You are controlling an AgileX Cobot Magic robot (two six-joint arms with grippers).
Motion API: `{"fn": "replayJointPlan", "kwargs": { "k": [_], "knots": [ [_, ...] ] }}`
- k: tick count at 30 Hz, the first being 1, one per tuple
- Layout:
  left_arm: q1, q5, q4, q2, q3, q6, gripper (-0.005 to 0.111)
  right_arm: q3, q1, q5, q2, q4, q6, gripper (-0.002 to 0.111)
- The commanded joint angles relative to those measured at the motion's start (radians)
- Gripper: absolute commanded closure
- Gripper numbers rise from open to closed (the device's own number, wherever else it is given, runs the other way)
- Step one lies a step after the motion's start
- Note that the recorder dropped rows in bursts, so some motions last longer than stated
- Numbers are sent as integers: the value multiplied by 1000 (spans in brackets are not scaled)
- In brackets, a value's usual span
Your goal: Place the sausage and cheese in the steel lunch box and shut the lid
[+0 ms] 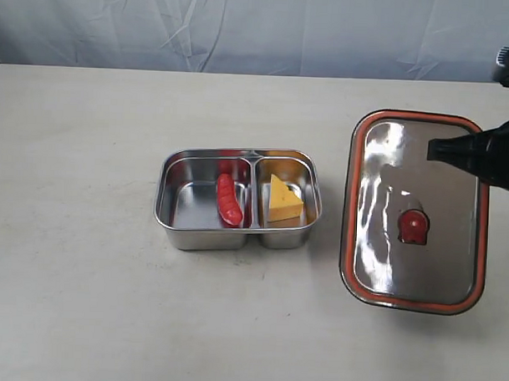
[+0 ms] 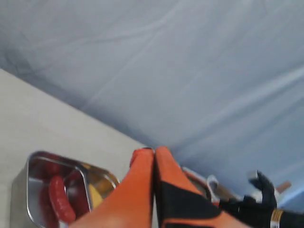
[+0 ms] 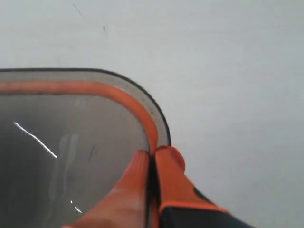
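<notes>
The steel lunch box (image 1: 166, 200) stands open at the table's middle. The sausage (image 1: 229, 199) lies in its left compartment and the cheese (image 1: 283, 200) in its right one. The lid (image 1: 388, 187) is to the right of the box, top side up, showing its orange seal and red valve (image 1: 414, 225). My right gripper (image 1: 431, 150) is shut on the lid's far right rim; in the right wrist view its fingertips (image 3: 153, 154) straddle the seal at a corner of the lid (image 3: 71, 142). My left gripper (image 2: 154, 151) is shut and empty, raised above the box (image 2: 28, 190), and it is outside the exterior view.
A pale table (image 1: 83, 302) carries everything, with a wrinkled blue-grey backdrop (image 1: 244, 23) behind its far edge. The black right arm (image 2: 259, 206) shows in the left wrist view.
</notes>
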Motion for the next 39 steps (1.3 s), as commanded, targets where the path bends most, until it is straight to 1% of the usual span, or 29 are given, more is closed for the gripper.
{"fn": "replayJointPlan", "kwargs": {
  "k": [1, 5, 7, 10, 13, 15, 17, 19, 24, 27, 30, 33, 35, 39],
  "knots": [
    [-1, 217, -28, 269, -59, 201, 107, -4, -7, -49, -37, -12, -17, 108],
    [-1, 375, -26, 552, -134, 339, 107, -4, -3, -101, -43, 15, -22, 108],
    [-1, 461, -22, 677, -185, 398, 103, -4, 12, -128, -43, 43, -48, 108],
    [-1, 591, -30, 854, -259, 485, 90, -4, 42, -163, -43, 61, -60, 108],
    [-1, 673, -49, 992, -324, 564, 72, -4, 77, -204, -43, 63, -60, 108],
    [-6, 673, -65, 1068, -365, 621, 63, -4, 89, -230, -43, 63, -60, 108],
    [-34, 673, -84, 1121, -394, 670, 59, -4, 97, -248, -43, 67, -60, 108],
    [-77, 673, -88, 1155, -419, 706, 59, -4, 97, -268, -43, 82, -60, 108],
    [-226, 667, -98, 1211, -479, 780, 59, -4, 98, -293, -43, 96, -60, 109],
    [-312, 617, -98, 1239, -522, 793, 59, -4, 98, -298, -43, 111, -60, 109],
    [-371, 526, -79, 1263, -562, 793, 59, -4, 99, -300, -43, 113, -60, 109],
    [-408, 498, -58, 1296, -611, 793, 59, -4, 128, -303, -43, 115, -60, 109],
    [-412, 483, -53, 1319, -635, 795, 59, -4, 147, -310, -43, 115, -60, 109],
    [-412, 473, -35, 1343, -642, 802, 59, -4, 155, -310, -43, 124, -60, 109]
  ]
}}
